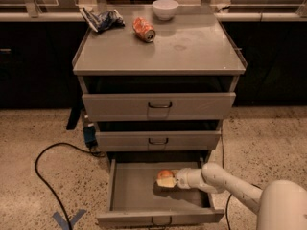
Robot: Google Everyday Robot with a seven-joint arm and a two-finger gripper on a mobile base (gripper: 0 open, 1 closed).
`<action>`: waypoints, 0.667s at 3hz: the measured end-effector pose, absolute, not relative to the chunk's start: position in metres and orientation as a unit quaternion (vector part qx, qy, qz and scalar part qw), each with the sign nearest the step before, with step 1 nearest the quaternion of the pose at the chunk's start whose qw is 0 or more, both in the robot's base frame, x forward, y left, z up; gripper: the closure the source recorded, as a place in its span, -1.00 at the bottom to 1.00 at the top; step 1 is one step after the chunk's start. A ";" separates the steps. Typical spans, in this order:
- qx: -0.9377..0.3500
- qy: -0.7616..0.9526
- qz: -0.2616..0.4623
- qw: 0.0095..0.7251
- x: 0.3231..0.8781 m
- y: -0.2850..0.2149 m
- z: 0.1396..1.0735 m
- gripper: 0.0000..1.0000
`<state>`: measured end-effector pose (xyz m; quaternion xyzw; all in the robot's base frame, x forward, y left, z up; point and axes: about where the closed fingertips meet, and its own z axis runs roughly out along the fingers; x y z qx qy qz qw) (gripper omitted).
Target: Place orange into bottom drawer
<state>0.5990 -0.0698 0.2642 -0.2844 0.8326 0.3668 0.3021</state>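
Observation:
The orange [165,174] is at the tip of my gripper [168,181], inside the open bottom drawer [134,188]. The gripper reaches in from the right on a white arm and is shut on the orange, holding it just above the drawer floor near the middle, with a shadow beneath it. The drawer is pulled well out; its small dark loop handle [161,220] shows on the front panel.
Two upper grey drawers [158,106] [157,141] stand slightly ajar above. On the cabinet top lie a crushed orange-red soda can [144,29], a white bowl [165,8] and a blue chip bag [101,19]. A black cable [45,176] curls on the floor at left.

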 end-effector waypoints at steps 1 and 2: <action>-0.277 0.851 0.343 0.284 0.628 -0.068 0.242 1.00; -0.262 0.870 0.336 0.246 0.637 -0.066 0.208 1.00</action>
